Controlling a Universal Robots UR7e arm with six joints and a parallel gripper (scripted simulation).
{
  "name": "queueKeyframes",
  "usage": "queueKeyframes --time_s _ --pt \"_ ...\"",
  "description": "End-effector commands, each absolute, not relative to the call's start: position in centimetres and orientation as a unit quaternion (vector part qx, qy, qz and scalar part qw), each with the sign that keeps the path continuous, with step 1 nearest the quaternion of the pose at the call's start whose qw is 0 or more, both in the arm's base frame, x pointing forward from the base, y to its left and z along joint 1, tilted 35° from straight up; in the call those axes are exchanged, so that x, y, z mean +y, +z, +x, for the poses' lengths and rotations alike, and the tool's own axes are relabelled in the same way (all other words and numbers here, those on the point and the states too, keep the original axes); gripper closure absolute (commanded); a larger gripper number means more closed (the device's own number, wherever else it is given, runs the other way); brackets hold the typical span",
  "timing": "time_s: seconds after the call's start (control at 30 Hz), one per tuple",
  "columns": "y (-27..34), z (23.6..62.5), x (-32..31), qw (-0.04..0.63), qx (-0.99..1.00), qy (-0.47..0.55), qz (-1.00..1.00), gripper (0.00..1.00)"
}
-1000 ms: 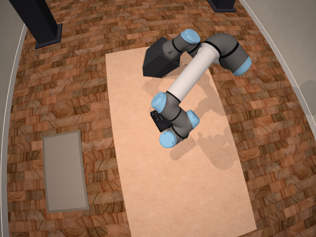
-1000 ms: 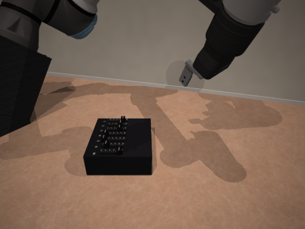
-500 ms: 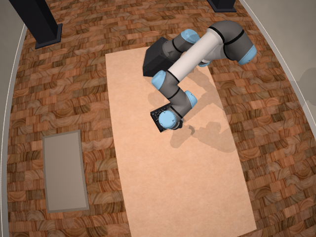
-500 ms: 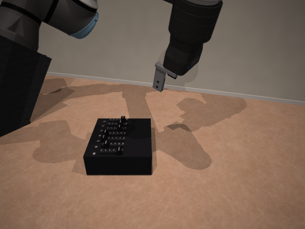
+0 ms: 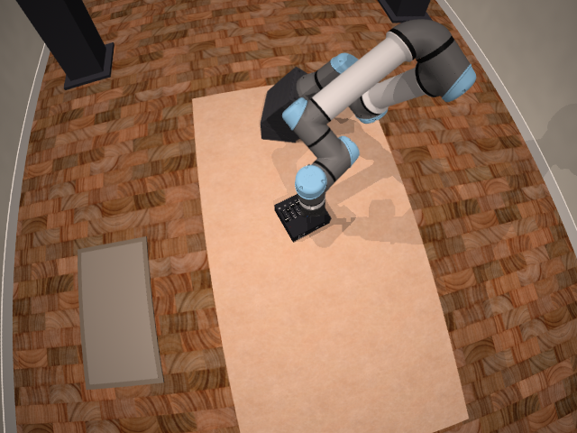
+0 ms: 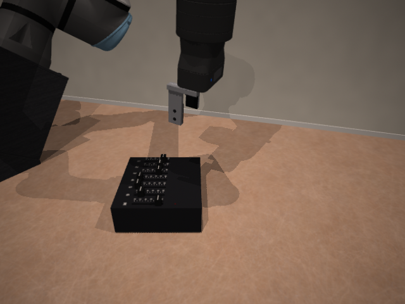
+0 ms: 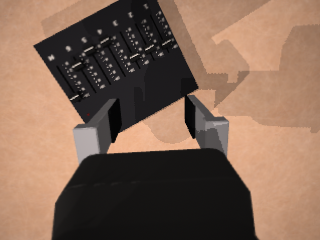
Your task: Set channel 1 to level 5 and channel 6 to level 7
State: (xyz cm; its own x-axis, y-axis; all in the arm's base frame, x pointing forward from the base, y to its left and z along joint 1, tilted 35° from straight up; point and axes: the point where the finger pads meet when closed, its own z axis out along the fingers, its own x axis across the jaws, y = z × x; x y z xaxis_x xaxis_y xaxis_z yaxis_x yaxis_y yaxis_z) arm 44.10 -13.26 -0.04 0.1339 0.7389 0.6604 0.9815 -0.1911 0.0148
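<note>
Approach step: gripper (image 6: 180, 113), fingers spread wide and empty, hangs above the lighting desk (image 6: 157, 196) at frame centre; next, descend accurately onto one target fader cap.

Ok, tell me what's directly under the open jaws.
The gripper hangs open and empty above the lighting desk, well clear of it. From the wrist, seven faders show; the desk's near part is partly covered by the jaws.

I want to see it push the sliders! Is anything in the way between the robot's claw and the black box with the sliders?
Nothing visible is. The gripper hangs open and empty above the lighting desk, with only air between them. In the wrist view its fingers frame the desk's plain side, next to the faders.
</note>
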Motion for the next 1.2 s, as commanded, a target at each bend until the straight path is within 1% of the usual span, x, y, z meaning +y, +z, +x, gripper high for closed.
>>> queueKeyframes --time_s 0.0,0.23,0.47,1.17 --pt "-0.6 42.9 -13.5 0.182 -0.611 -0.28 -0.717 0.0" --pt "-1.2 41.3 -13.6 0.147 -0.63 -0.277 -0.711 0.0" --pt "-1.5 40.5 -13.6 0.127 -0.64 -0.274 -0.706 0.0" --pt "-1.6 40.1 -13.6 0.118 -0.644 -0.273 -0.705 0.0"
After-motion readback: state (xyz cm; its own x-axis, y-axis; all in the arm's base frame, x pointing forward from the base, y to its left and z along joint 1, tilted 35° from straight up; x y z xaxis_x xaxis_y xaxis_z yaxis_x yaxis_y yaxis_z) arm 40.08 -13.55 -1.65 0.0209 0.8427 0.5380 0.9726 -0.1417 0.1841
